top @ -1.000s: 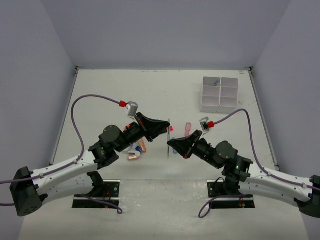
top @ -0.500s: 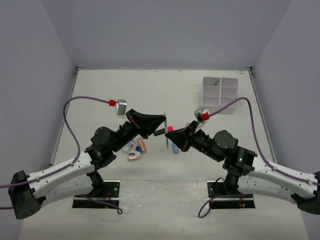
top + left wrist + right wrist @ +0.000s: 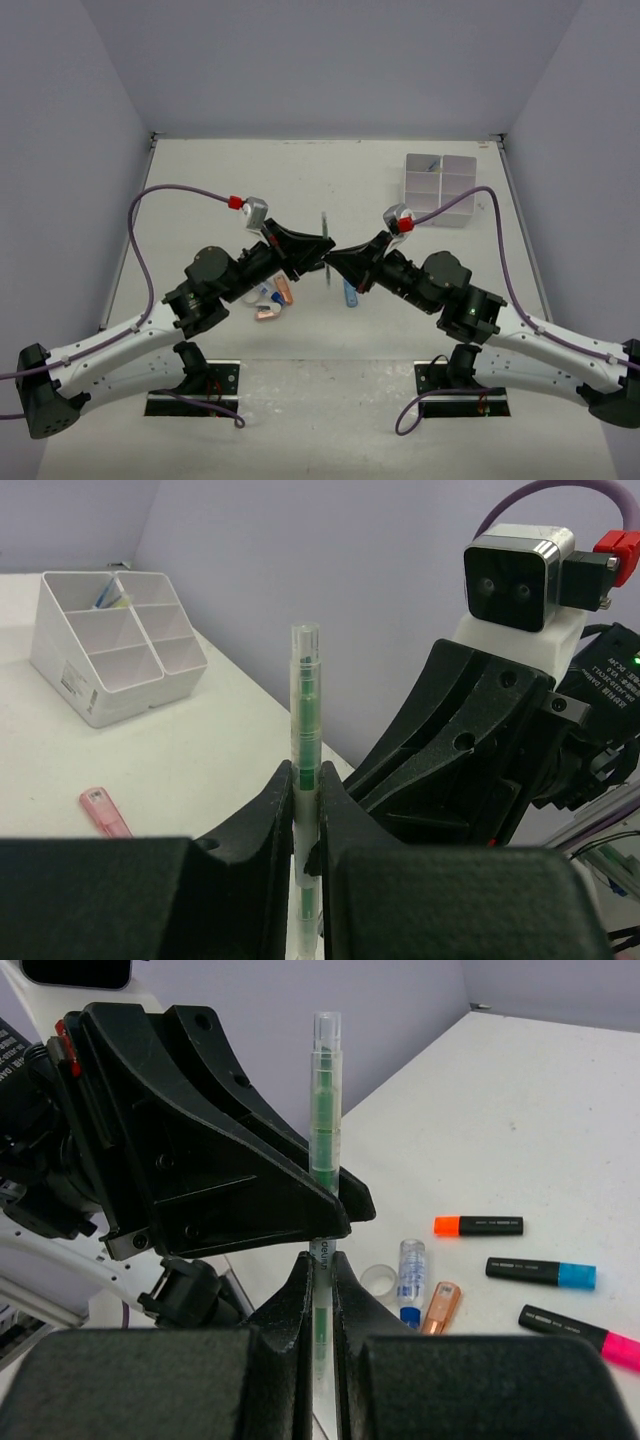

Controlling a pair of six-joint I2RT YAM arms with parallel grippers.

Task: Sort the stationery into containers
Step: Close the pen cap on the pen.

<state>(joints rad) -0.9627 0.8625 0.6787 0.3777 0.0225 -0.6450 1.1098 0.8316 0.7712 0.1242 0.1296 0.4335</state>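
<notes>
Pen [image 3: 325,1110] upright, highlighters [image 3: 540,1272] loose on table [image 3: 520,1110], organiser [image 3: 70,680] well apart

Soft, even light; sharp focus.

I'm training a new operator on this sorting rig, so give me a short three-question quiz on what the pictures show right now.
1. True or false: the green pen lies flat on the table.
2. How many grippers have the pen between their fingers? A) none B) one C) two
3. Fill in: the white organiser box has ___ compartments.

Key: 1 false, it is held off the table; 2 C, the left gripper and the right gripper; 3 six.
</notes>
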